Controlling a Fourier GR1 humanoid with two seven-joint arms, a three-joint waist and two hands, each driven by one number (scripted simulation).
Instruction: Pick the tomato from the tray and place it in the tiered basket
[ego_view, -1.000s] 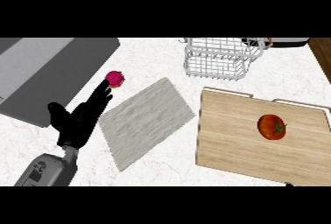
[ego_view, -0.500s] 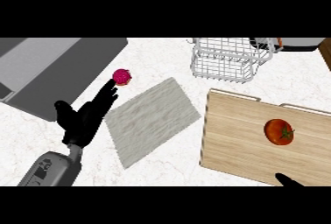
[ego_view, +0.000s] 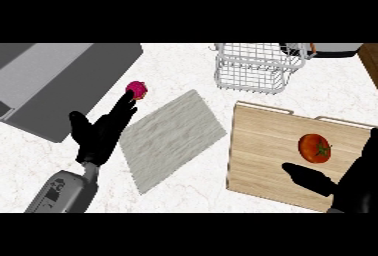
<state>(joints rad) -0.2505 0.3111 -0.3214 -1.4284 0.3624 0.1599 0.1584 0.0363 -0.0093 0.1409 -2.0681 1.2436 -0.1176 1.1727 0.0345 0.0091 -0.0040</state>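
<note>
At right of frame, lying on the pale wooden tray (ego_view: 266, 150) with cut-out handles: round red tomato with green stalk (ego_view: 314, 147), untouched. Just below and right of it, black right hand (ego_view: 353, 181), thumb stretched toward the fruit, fingers spread, holding nothing, not yet touching. Judged as the reaching step, with grasping still to come. Next move likely calls for closing in over the tomato, curling round it, then lifting toward the white wire tiered basket (ego_view: 255, 67) at upper centre. Left of the tray, grey rectangular cloth mat (ego_view: 171, 137). Farther left, black left hand (ego_view: 100, 135), resting with fingers relaxed, fingertips beside a small pink round object (ego_view: 136, 90).
</note>
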